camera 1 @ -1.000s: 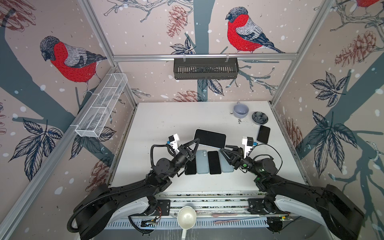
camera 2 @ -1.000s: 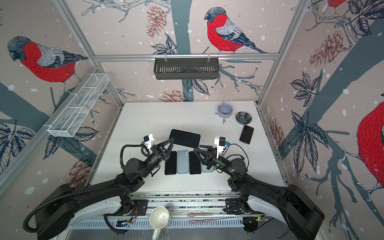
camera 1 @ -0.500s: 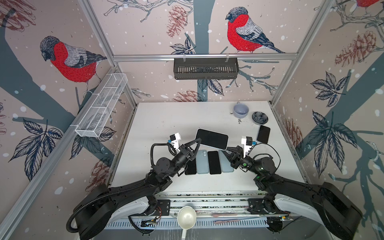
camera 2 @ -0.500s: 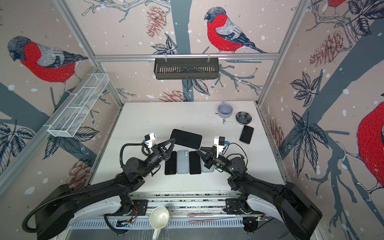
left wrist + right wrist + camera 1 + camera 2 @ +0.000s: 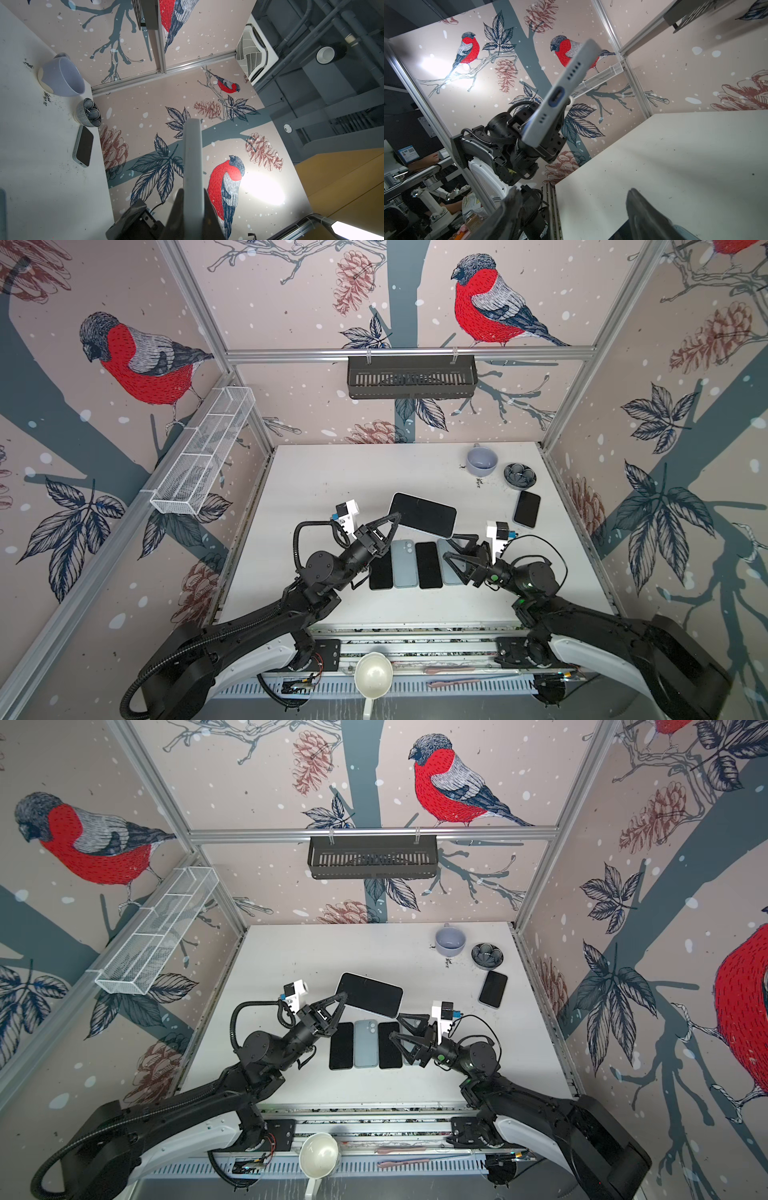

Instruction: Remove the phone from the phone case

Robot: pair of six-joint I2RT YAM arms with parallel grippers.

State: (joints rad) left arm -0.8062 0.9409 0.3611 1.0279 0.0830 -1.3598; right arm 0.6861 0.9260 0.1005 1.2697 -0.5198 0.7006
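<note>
A phone (image 5: 422,515) with a dark screen sits in a pale grey phone case (image 5: 572,68) and hangs tilted above the table in both top views (image 5: 370,994). My left gripper (image 5: 394,519) is shut on its left end. In the left wrist view the case's edge (image 5: 192,158) runs up from between the jaws of the left gripper (image 5: 192,193). The right wrist view shows the cased phone's port end (image 5: 556,97), with blue showing in the port opening. My right gripper (image 5: 456,548) stands open and empty just below the phone's right end, fingers (image 5: 639,203) wide apart.
A row of two black (image 5: 380,570) (image 5: 428,565) and two blue-grey (image 5: 404,564) slabs lies on the white table (image 5: 332,472) under the grippers. Another phone (image 5: 527,509), a mug (image 5: 481,460) and a small bowl (image 5: 519,475) stand at the back right.
My right gripper has gone from partly open beside the phone's right end to wide open. The left gripper still holds the cased phone in about the same place.
</note>
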